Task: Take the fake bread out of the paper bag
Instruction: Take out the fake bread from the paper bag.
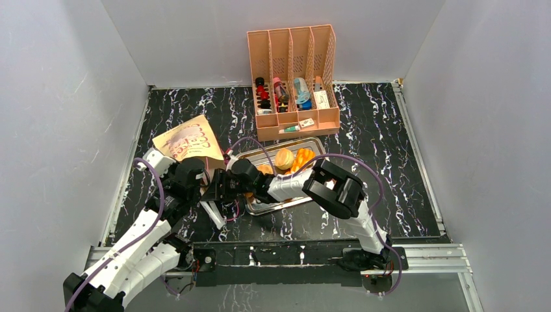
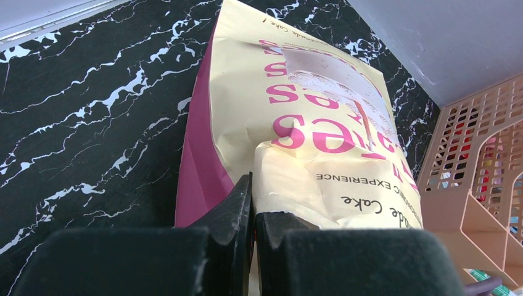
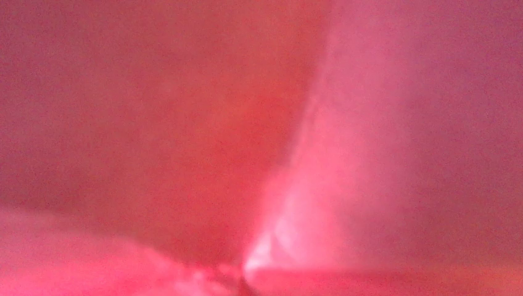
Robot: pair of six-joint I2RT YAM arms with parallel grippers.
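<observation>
Top external view: the cream-tan paper gift bag with pink lettering (image 1: 187, 139) is held propped up at a tilt on the black white-veined marble-pattern table (image 1: 390, 149), on the left side, its mouth end turned toward the arms. Just to its right sits a shallow silver metal tray (image 1: 312, 144) holding a round tan fake bun (image 1: 284, 158) and orange fake bread pieces (image 1: 303, 158). Behind the tray, against the back wall, stands a peach plastic slotted organizer (image 1: 292, 49) with small bottles and tubes in its compartments.

The left arm (image 1: 146, 234) bends in from the near left to the bag's near edge. From the left wrist view, the left pincer (image 2: 253, 197) is closed, its two black fingers (image 2: 234, 206) pinching a fold of the bag's cream paper between them; the magenta side panel (image 2: 197, 179) runs along the left of the bag, and the printed face stretches away from the camera, creased near the grip.

The right arm (image 1: 334, 188) reaches leftward across the tray's near edge, its wrist ending at the bag's mouth beside the left arm. The right wrist view is filled with a blurred pink-red glow and no fingers can be made out, so I cannot tell how far the right pincer is open or whether it has hold of anything.
</observation>
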